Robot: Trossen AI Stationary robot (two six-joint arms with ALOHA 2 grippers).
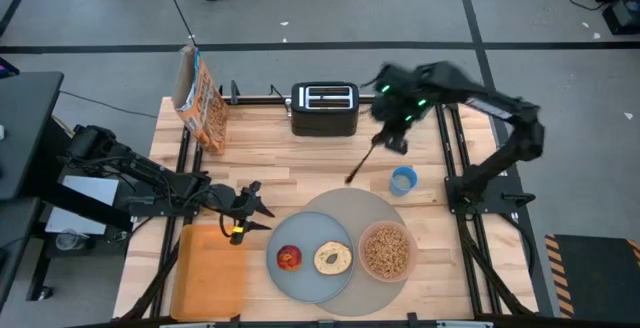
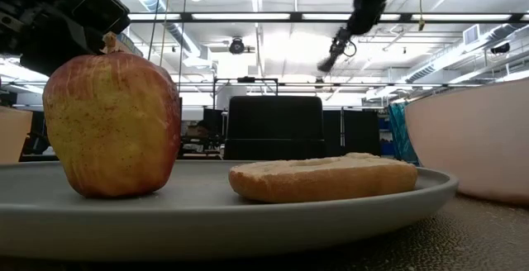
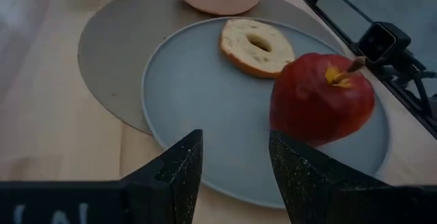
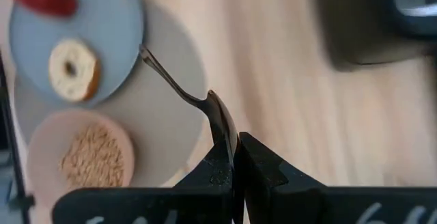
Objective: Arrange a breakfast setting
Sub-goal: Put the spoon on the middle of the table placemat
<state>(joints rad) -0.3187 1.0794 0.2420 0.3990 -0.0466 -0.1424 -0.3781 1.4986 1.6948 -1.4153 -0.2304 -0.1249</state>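
High view: one grey plate on one round placemat holds one apple and one bagel half; one pink bowl of cereal touches it.

Left wrist view: the left claw gapes empty beside the plate.

Right wrist view: the right claw pinches one spoon above the placemat's edge.

No writing is legible.

Bright ceiling lights; right arm motion-blurred.
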